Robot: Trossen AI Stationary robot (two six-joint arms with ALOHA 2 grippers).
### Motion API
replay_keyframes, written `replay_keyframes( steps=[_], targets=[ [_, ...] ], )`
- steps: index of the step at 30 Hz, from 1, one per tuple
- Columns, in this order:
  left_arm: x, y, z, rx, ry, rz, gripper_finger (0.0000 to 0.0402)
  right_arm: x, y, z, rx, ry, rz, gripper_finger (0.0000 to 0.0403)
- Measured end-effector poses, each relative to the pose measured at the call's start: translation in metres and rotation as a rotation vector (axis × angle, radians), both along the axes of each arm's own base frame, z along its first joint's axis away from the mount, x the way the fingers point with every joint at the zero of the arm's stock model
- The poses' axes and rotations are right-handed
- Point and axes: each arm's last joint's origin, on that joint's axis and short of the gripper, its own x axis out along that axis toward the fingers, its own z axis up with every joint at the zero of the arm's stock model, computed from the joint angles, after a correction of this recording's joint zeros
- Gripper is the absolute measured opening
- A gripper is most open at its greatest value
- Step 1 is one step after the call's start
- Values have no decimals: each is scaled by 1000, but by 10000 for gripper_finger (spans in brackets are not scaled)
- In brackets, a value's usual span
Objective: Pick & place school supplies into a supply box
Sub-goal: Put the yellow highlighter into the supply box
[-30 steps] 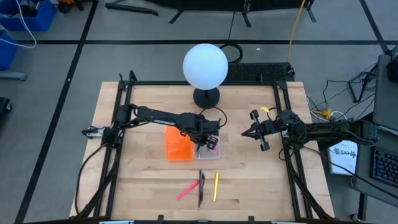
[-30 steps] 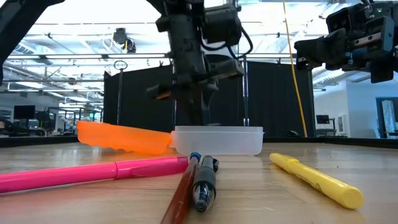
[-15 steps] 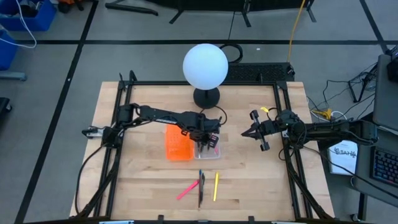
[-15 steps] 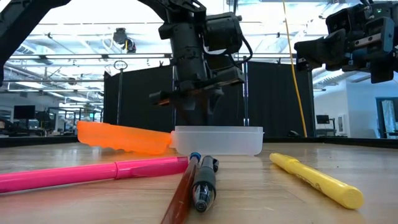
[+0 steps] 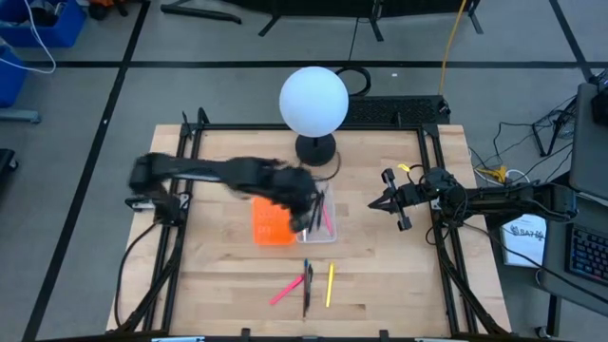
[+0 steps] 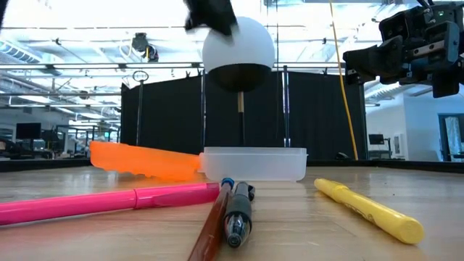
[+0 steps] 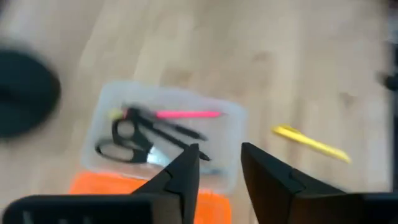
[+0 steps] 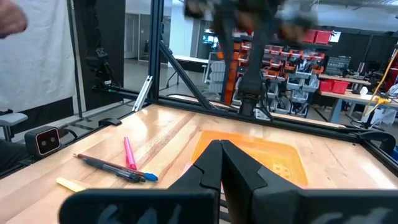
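Left gripper (image 7: pixel 217 171) now raised clear above supply box (image 7: pixel 230 124)

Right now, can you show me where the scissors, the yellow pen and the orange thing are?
scissors (image 7: pixel 127 142): left wrist view, on the black handles, inside the clear box.
yellow pen (image 6: pixel 366 209): low view, mid-barrel.
orange thing (image 5: pixel 271 224): high view, its flat middle.

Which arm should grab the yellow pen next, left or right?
Probably the left. Its open left gripper hangs high above the supply box; the right gripper waits shut at the table's right edge.
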Motion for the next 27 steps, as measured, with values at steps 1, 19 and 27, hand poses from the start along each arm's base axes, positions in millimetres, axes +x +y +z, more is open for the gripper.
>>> replay_keyframes(
  steps=[1,19,27],
  targets=[
    [-12,-5,15,31,-41,-57,112,0,0,0,0,0,0,0],
    [-157,46,-22,159,-808,-110,4,0,0,1,1,-6,0,0],
    [-185,37,-87,235,-961,-144,2,0,0,0,-3,-3,-1,0]
  ],
)
